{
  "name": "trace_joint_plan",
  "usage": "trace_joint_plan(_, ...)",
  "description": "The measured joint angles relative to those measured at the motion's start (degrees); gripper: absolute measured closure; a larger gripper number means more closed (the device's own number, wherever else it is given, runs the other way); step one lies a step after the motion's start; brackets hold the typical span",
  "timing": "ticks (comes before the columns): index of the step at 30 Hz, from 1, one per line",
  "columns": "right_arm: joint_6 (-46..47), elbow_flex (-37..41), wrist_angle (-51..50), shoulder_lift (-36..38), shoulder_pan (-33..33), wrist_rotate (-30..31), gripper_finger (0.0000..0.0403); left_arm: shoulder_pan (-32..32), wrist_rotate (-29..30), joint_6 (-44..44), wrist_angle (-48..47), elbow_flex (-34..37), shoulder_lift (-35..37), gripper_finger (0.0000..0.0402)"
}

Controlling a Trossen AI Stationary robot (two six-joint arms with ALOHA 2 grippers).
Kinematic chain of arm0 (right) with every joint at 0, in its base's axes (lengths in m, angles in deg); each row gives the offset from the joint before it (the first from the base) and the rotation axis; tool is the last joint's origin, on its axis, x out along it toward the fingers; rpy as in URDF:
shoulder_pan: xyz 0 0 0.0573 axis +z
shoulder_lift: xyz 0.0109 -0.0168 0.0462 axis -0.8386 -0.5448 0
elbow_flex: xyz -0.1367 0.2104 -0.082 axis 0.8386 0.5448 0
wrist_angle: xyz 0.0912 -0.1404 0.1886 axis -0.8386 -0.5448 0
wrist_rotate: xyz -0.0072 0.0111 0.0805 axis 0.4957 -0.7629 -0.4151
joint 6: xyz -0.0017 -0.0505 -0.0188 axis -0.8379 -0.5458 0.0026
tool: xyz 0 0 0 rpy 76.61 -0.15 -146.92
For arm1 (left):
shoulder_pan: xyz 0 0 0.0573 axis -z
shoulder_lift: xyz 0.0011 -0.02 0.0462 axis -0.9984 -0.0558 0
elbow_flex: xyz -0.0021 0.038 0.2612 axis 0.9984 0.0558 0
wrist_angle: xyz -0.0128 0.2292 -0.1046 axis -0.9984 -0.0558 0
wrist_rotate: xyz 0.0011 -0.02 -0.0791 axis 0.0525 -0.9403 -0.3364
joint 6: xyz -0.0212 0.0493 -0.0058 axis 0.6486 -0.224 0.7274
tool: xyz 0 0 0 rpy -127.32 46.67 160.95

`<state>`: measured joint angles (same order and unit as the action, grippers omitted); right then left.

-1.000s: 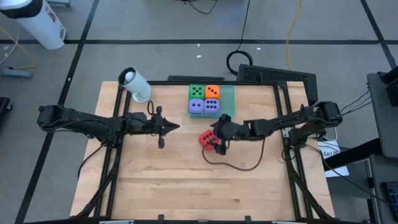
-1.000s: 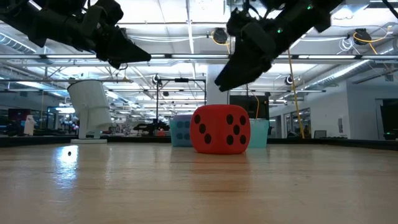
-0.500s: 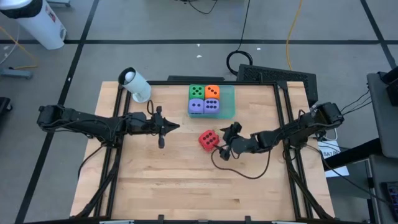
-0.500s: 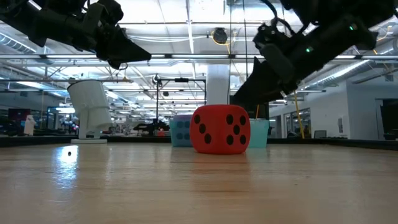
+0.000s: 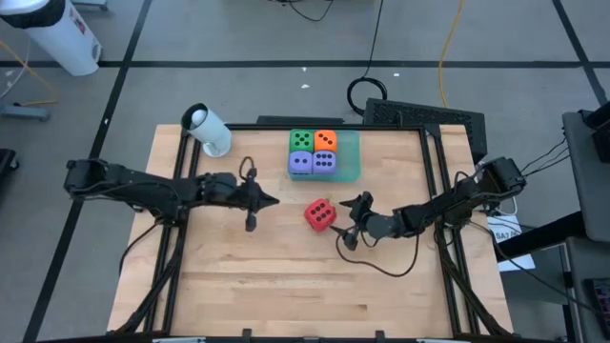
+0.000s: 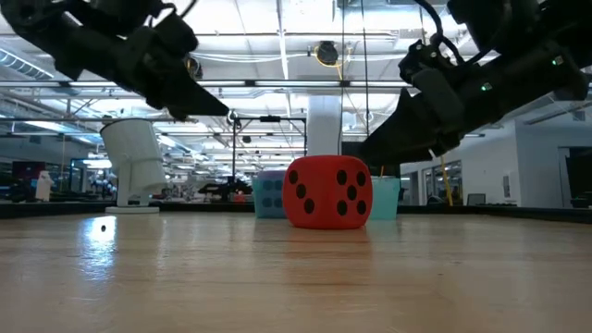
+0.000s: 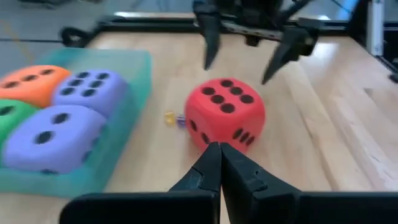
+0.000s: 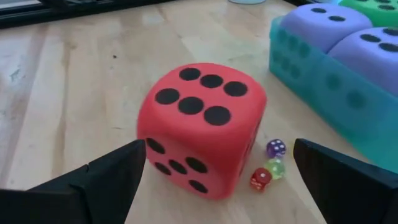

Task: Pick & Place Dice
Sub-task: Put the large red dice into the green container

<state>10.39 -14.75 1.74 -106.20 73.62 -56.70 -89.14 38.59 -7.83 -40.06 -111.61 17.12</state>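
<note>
The red die [image 5: 319, 214] [image 8: 199, 124] rests on one face on the wooden table, six pips up. My right gripper [image 5: 349, 221] [image 8: 219, 149] is open, just to the die's right and pointing at it without touching. My left gripper [image 5: 272, 201] [image 7: 219, 149] is shut and hovers left of the die, also pointing at it. The green die [image 5: 301, 140], the orange die [image 5: 325, 140] and two purple dice [image 5: 312, 163] sit in the translucent green tray [image 5: 355, 157] at the table's far side.
Four tiny dice [image 8: 268, 165] lie on the table by the red die's foot, on its tray side. A white cylinder [image 5: 207, 131] lies at the far left corner. A dark cable [image 5: 372, 262] loops from the right arm, above the table. Bare wood spans the near half.
My right gripper has drawn back from over the red die toward the table's right edge and come down lower. My left gripper has come down a little. The red die has stayed where it was.
</note>
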Motion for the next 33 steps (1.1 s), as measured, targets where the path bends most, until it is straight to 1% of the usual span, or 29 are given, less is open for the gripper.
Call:
trace_joint_plan(4,-0.70,0.00,-0.33,0.00,0.48,-0.24,0.0003,-0.32,-2.51,-1.04,-0.93,-3.20,-6.26,0.0393)
trace_joint_plan(8,-1.21,0.00,-1.87,0.00,0.37,-0.20,0.0003,-0.32,-4.74,-3.08,-2.41,-6.74,-12.26,0.0398)
trace_joint_plan(12,-1.24,0.00,-2.37,0.00,0.43,-0.44,0.0003,-0.32,-5.31,-5.41,-3.91,-9.67,-16.93,0.0392)
trace_joint_plan(17,-1.22,0.02,-2.42,0.00,0.35,-4.68,0.0003,-0.45,-5.31,-6.39,-5.01,-11.82,-20.85,0.0398)
trace_joint_plan(23,-1.24,0.02,0.06,-2.41,0.32,-4.88,0.0003,-1.35,-5.34,-6.11,-5.09,-12.74,-22.58,0.0391)
trace_joint_plan(26,-1.32,0.00,1.62,-5.14,-0.21,-4.86,0.0003,-1.66,-7.52,-5.88,-6.49,-12.74,-22.55,0.0398)
trace_joint_plan(30,-2.67,-0.06,7.96,-8.21,-1.61,-4.69,0.0003,-1.63,-8.36,-6.29,-7.35,-12.74,-22.56,0.0392)
trace_joint_plan(33,-3.86,-0.08,11.03,-9.87,-2.45,-5.43,0.0003,-1.80,-7.94,-6.22,-7.37,-12.74,-22.55,0.0397)
